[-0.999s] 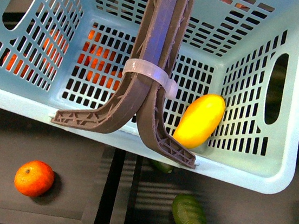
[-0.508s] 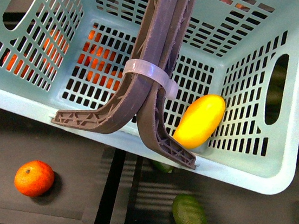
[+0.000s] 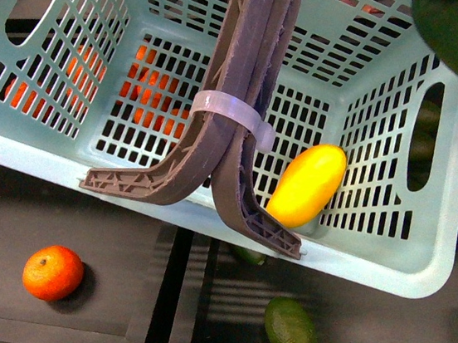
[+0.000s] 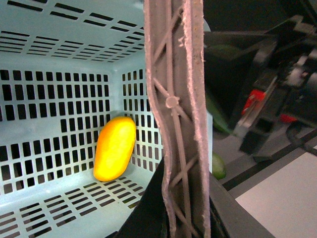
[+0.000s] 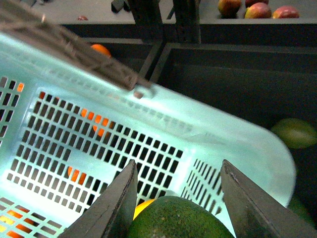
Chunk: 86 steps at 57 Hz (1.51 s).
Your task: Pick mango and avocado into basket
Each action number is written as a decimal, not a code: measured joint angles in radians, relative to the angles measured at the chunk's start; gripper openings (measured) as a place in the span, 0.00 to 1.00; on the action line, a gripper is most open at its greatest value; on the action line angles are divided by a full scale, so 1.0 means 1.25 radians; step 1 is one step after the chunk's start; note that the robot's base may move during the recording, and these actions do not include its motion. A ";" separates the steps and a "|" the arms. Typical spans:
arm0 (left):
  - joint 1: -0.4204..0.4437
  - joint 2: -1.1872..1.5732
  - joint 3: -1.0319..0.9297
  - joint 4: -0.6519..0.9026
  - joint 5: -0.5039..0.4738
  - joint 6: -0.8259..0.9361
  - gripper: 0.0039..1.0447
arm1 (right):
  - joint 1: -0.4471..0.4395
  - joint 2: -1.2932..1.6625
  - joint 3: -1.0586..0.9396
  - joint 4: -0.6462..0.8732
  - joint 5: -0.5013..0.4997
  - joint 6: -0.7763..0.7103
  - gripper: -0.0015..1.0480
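Above the basket's middle, the left gripper appears clamped on the brown handles, holding the basket tilted. Just right of the handles, the mango lies inside, in the low near corner. Over the basket's right rim, the right gripper pinches the avocado. The step is judged to be delivery: next, move inward clear of the handles, lower and release.

Yellow oval mango inside mint-blue slotted plastic basket, in near right corner, just right of brown-grey folding handles. Dark green oval avocado between right gripper fingers, over basket's far right corner. Round orange tangerine outside, near left; green oval fruit before basket.
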<state>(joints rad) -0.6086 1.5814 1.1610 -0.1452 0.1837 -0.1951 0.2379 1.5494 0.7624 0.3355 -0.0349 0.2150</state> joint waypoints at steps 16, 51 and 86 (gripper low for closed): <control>0.000 0.000 0.000 0.000 0.000 0.000 0.09 | 0.048 0.042 -0.007 0.034 0.029 0.011 0.47; 0.000 0.000 -0.001 0.000 -0.001 0.000 0.09 | -0.045 -0.510 -0.208 -0.069 0.095 0.031 0.93; 0.000 0.000 -0.001 0.000 -0.001 0.000 0.09 | -0.110 -0.983 -0.468 -0.268 0.120 0.042 0.93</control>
<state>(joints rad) -0.6086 1.5818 1.1599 -0.1452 0.1829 -0.1947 0.1005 0.3202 0.1780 0.0006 0.1146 0.2672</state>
